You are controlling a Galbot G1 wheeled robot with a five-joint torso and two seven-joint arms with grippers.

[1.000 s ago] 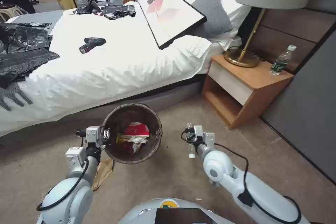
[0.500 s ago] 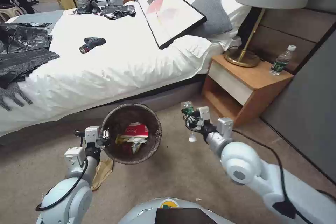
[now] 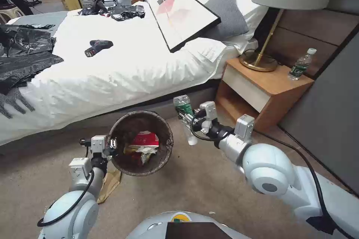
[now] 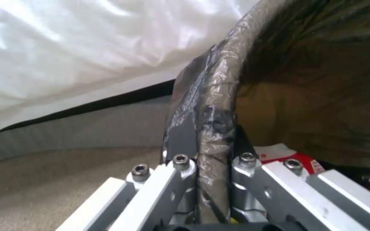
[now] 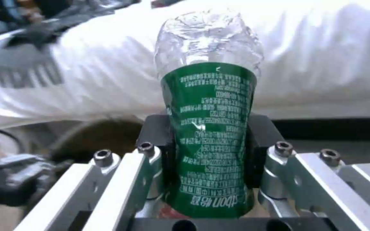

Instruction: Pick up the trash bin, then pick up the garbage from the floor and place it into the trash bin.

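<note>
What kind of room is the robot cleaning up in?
It looks like a bedroom, perhaps one set up for testing robots. There is a big bed with white sheets, a wooden bedside table beside it, and a brass lamp with a pale shade standing on that table. Tripods and another white robot stand behind the bed.

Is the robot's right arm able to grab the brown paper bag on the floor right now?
Probably not. The right claw is shut on the green-labelled bottle, and the brown paper bag lies across by the left arm, partly under the trash bin held by the left claw.

A bedroom — white-sheeted bed [image 3: 123, 67], wooden nightstand [image 3: 261, 89], brass lamp [image 3: 276, 18], carpet.
</note>
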